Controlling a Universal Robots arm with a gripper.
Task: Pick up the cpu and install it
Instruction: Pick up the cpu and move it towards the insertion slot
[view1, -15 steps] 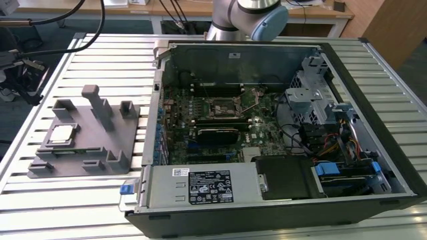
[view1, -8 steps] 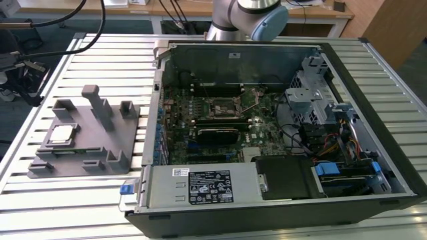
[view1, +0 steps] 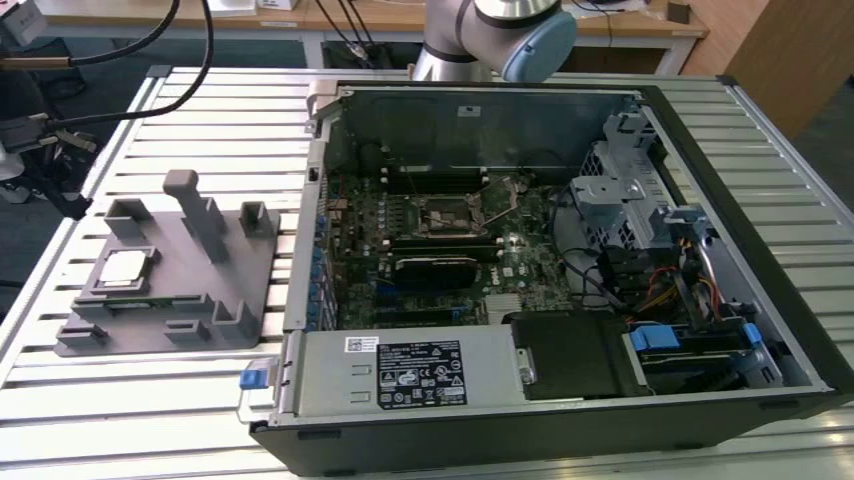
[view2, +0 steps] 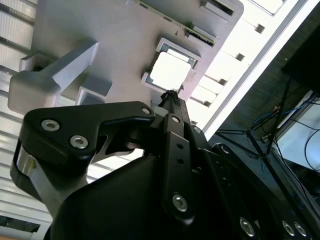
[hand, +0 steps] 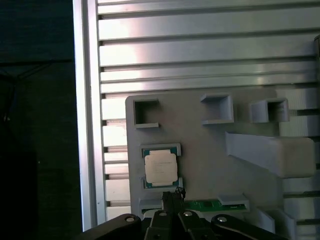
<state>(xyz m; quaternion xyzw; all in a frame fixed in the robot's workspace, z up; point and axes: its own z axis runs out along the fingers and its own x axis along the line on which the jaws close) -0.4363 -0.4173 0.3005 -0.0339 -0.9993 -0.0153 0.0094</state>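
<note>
The cpu (view1: 124, 268) is a small square chip with a pale silver top. It lies flat in a framed pocket of the grey plastic tray (view1: 220, 275) at the exterior view's left. Both wrist views look down on the cpu (hand: 160, 166) (view2: 170, 70) from above. My gripper (hand: 173, 196) hangs over the tray a short way off the chip's edge, apart from it. Its black fingers meet at a narrow tip (view2: 170, 96), shut, with nothing between them. The black-framed socket (view1: 451, 215) sits on the motherboard inside the open computer case (view1: 747, 110).
Upright posts (view1: 191, 205) and blocks rise from the tray around the chip. A green memory stick (hand: 210, 204) lies in a tray slot beside the gripper. The slatted metal table (view1: 227, 110) ends at an edge (hand: 85, 125) close to the tray. The arm (view1: 501, 35) stands behind the case.
</note>
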